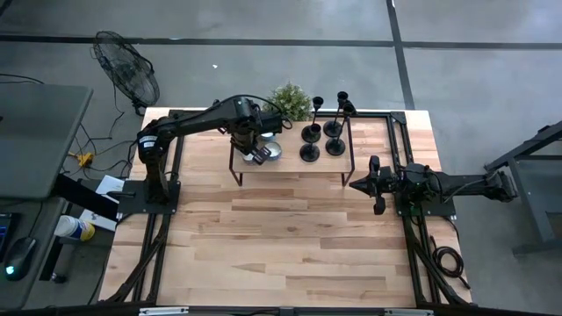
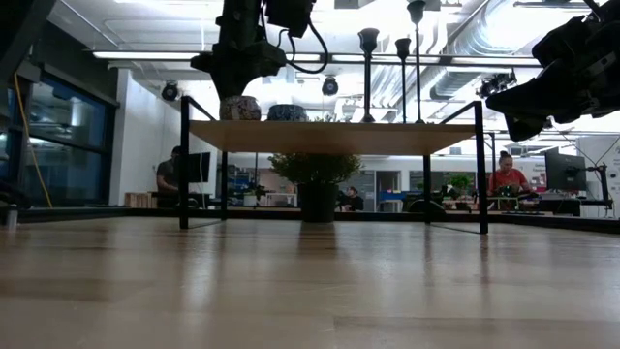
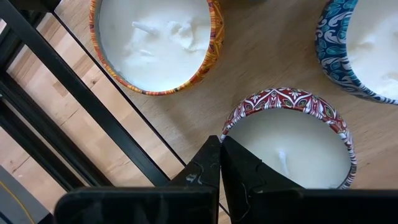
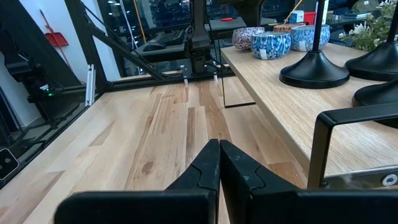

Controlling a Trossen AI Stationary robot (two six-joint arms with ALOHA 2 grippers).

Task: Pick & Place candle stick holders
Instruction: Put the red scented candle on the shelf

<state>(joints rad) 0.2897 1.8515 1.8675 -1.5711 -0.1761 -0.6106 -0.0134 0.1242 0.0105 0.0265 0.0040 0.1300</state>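
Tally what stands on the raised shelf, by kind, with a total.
Black candle stick holders: 4
Candle tins (orange-patterned, red-patterned, two blue-patterned): 4
Total: 8

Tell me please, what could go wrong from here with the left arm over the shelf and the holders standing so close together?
1. The left gripper, shut, hangs just above the red-patterned candle tin; a small descent could knock it.
2. The four candle stick holders stand tightly grouped on the raised shelf; reaching for one may topple a neighbour.
3. The right gripper is shut beside the shelf's black frame; it might strike it.
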